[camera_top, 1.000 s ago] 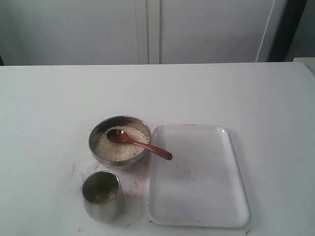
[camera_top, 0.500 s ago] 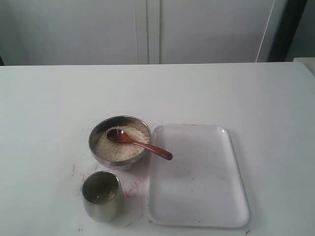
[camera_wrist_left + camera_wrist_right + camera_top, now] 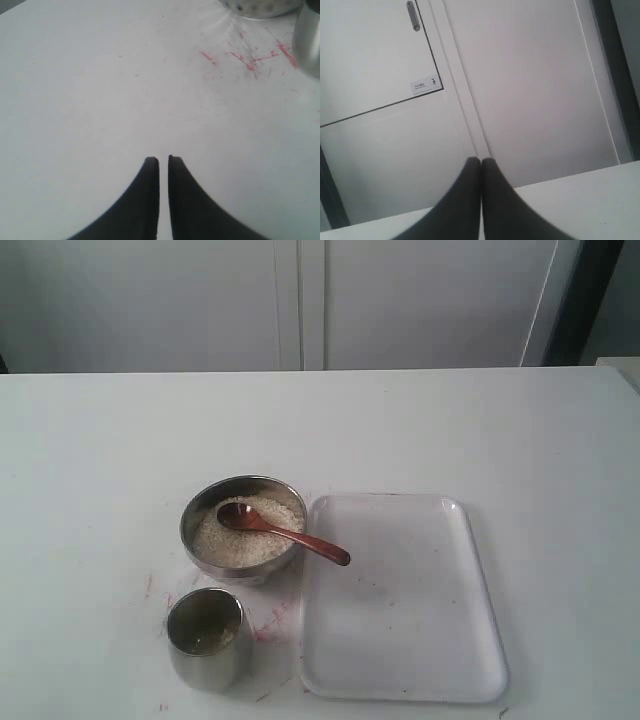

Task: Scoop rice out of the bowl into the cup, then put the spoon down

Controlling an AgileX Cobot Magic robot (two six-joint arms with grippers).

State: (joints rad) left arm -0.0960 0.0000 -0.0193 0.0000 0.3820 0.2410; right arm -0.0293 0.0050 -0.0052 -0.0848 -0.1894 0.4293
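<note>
The steel bowl (image 3: 195, 512) stands left of the table's middle, filled with white rice (image 3: 228, 542). The dark reddish-brown wooden spoon (image 3: 285, 532) lies in it, its oval end on the rice and its handle over the rim toward the right. The steel cup (image 3: 206, 636) stands just in front of the bowl. Neither gripper shows in the exterior view. My left gripper (image 3: 163, 159) is open and holds nothing, over bare table; the bowl's base (image 3: 260, 7) and the cup's side (image 3: 307, 40) sit at that view's edge. My right gripper (image 3: 480, 160) is shut and empty, pointing at the wall.
A white rectangular tray (image 3: 400, 600) lies right of the bowl, under the spoon handle's tip. Red marks (image 3: 265, 625) stain the table near the cup, and the left wrist view shows the red marks (image 3: 247, 57) too. White cabinet doors (image 3: 300, 300) stand behind the table.
</note>
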